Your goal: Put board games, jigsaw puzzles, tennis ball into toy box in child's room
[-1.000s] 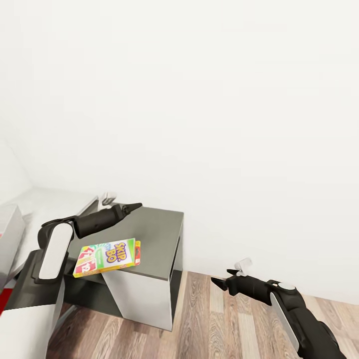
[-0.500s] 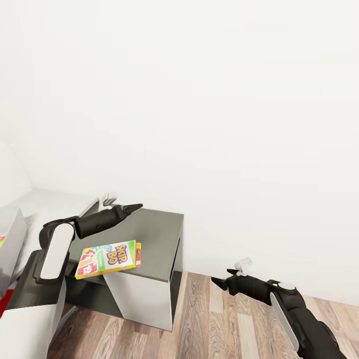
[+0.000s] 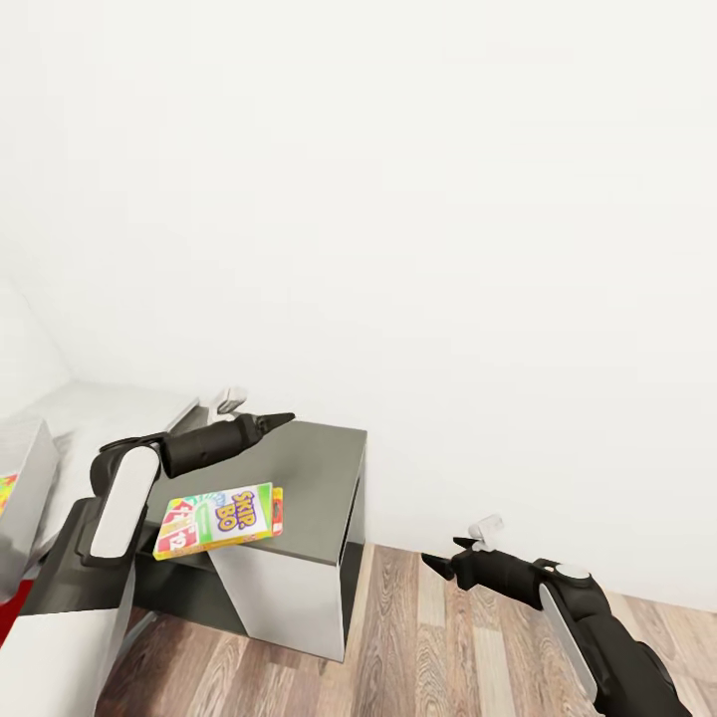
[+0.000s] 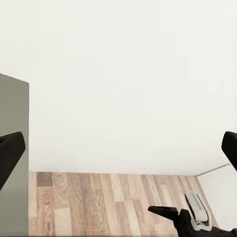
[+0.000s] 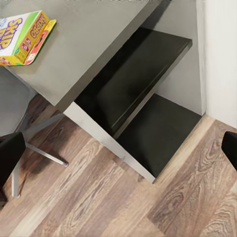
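The yellow-green board game (image 3: 221,519) lay flat at the near left edge of the dark grey surface (image 3: 317,468), slightly overhanging it, not yet in the toy box (image 3: 22,488), whose pale grey wall stood at the far left. So, by my judgement, this game at least remained to be packed. Its lid showed big "SKIP-BO" lettering (red trim on one end). The left hand (image 3: 280,419) hovered above the surface, the right hand (image 3: 445,556) over the wood floor (image 3: 438,657); both held nothing, fingers apart.
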Available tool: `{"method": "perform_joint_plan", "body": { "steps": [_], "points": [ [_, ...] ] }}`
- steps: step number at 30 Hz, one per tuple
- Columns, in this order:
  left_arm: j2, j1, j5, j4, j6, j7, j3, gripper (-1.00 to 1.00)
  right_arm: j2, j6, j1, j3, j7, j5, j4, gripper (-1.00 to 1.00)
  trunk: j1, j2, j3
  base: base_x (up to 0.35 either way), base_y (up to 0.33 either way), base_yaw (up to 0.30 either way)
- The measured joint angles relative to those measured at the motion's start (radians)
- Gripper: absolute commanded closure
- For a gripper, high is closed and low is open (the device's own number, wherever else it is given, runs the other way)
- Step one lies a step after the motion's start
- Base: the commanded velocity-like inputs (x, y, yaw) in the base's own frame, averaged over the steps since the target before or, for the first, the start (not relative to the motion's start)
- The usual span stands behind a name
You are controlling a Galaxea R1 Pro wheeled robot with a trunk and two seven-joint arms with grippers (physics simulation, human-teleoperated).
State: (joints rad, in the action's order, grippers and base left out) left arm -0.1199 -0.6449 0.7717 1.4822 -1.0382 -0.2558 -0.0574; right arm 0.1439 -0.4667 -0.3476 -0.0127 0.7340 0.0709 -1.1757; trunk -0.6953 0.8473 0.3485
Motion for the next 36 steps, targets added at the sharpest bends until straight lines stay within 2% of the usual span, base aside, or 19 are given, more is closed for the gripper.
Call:
{"method": "perform_joint_plan", "body": {
  "steps": [16,25,36],
  "points": [
    [-0.001,0.0,-0.001,-0.002,0.0,0.0,0.01,-1.0,-0.002,0.0,0.0,0.0,0.001,0.001,0.001,-1.0,0.061,-0.112,-0.05,0.0,0.0,0.0],
    [-0.001,-0.001,-0.001,-0.003,0.0,0.001,0.01,-1.0,-0.02,0.001,0.0,0.0,0.0,-0.001,0.001,-1.0,0.096,-0.175,-0.079,0.0,0.0,0.0],
    [-0.001,-0.001,0.0,-0.004,0.0,-0.001,0.011,-1.0,-0.025,0.002,0.0,0.0,0.0,-0.001,0.002,-1.0,0.138,-0.252,-0.113,0.0,0.0,0.0]
  ]
}}
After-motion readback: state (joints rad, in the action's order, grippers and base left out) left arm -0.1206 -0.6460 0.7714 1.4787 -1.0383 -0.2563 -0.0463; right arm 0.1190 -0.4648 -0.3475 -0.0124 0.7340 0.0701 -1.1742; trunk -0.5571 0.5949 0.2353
